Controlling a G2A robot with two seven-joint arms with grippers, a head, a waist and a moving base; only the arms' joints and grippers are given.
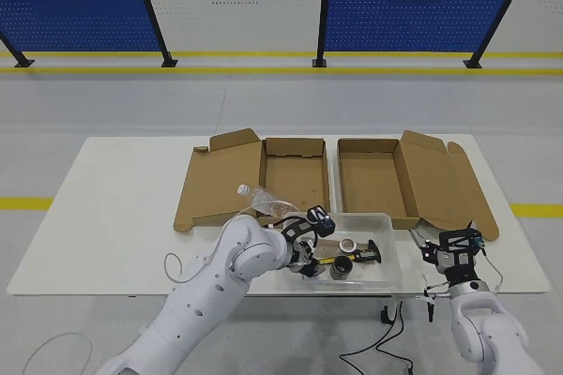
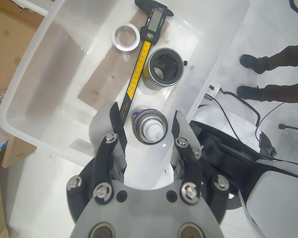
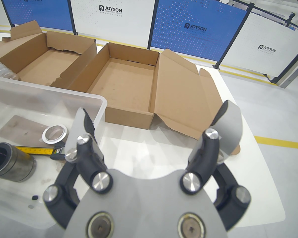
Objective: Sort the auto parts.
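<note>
1. I saw a white table [image 1: 103, 216] standing on a grey floor [image 1: 75, 112].
2. Blue panels [image 1: 75, 23] on black posts stood well behind it.
3. Yellow lines [image 1: 263, 68] ran across the floor in front of the panels, and a yellow stripe [image 1: 9, 202] met the table's sides.
4. Black cables [image 1: 387, 339] lay on the floor by the table's near edge.

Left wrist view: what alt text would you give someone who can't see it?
The left claw, open, flanks an upright spray can in a clear bin, near a digital caliper, a linear bearing and a metal ring.

Logos on wall panels [image 3: 196, 25]; printed scale on caliper [image 2: 140, 60].
</note>
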